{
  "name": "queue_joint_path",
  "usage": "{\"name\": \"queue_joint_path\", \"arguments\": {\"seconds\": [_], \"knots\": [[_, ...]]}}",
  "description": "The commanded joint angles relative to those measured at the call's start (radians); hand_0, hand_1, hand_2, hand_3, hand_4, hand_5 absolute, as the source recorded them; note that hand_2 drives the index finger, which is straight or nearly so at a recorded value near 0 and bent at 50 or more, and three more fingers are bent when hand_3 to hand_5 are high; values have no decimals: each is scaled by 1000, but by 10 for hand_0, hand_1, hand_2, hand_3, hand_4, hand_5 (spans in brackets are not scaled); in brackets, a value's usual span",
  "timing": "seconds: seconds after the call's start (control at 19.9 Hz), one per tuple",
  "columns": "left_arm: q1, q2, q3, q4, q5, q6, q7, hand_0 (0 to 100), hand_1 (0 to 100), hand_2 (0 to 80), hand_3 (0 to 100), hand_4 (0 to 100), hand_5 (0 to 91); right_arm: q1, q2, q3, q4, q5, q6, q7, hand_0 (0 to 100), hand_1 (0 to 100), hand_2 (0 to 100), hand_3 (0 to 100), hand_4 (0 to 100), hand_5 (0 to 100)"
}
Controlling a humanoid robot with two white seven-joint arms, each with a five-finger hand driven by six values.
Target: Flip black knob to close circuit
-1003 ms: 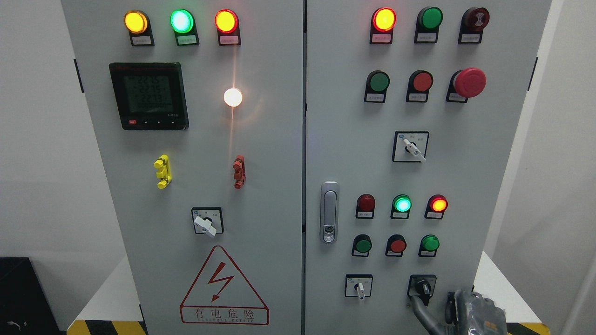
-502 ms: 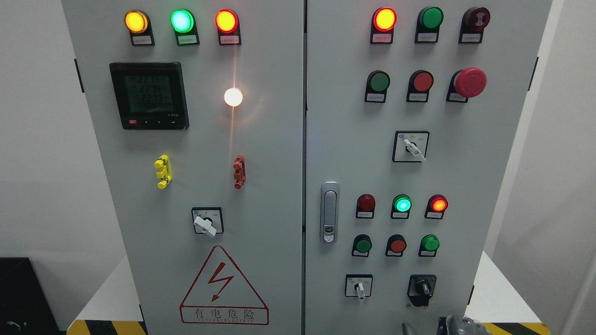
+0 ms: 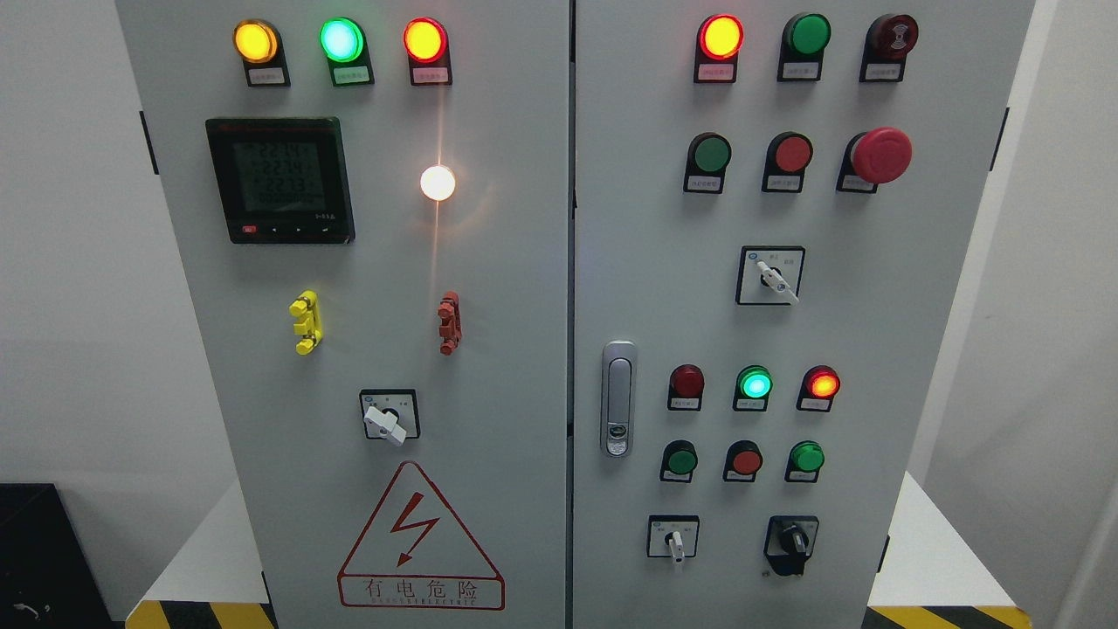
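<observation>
The black knob (image 3: 793, 540) was seen low on the right door of the grey cabinet (image 3: 524, 349), its handle tilted to the upper left, with nothing touching it. Just to its left a white-handled selector (image 3: 673, 542) was mounted. Above, three round buttons (image 3: 745, 459) were set in a row. Neither hand was shown, so their state could not be told.

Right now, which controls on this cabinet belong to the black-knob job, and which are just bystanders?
Belongs to the job:
- black knob, lower right of the right door; no hand in view

Bystanders:
- white selector beside it
- red mushroom button
- door latch
- digital meter
- warning triangle
</observation>
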State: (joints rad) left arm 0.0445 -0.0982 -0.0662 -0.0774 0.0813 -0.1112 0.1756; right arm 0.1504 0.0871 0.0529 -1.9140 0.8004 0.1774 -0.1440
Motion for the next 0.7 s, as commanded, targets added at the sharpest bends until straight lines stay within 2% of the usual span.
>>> {"name": "queue_joint_path", "arguments": {"seconds": [0.0,0.15,0.3,0.4,0.5,0.65], "knots": [[0,0,0,-1,0,-1,-1,120,556,0,0,0,0,86,34,30,-108,-338,-117,-35,0,106,178,292,296,319],[0,0,0,1,0,-1,-1,120,556,0,0,0,0,98,34,33,-106,-475,-173,-37,0,97,64,189,174,143],[0,0,0,-1,0,-1,-1,120,556,0,0,0,0,110,34,39,-102,-624,-243,-31,0,66,3,134,106,72],[0,0,-1,-1,0,-1,-1,120,556,0,0,0,0,110,34,41,-99,-656,-249,-23,0,44,0,99,48,2],[0,0,0,-1,0,-1,-1,120,556,0,0,0,0,110,34,41,-102,-682,-254,-8,0,8,0,64,10,0],[0,0,0,-1,0,-1,-1,120,556,0,0,0,0,112,34,33,-111,-710,-251,40,0,0,0,33,0,0]]}}
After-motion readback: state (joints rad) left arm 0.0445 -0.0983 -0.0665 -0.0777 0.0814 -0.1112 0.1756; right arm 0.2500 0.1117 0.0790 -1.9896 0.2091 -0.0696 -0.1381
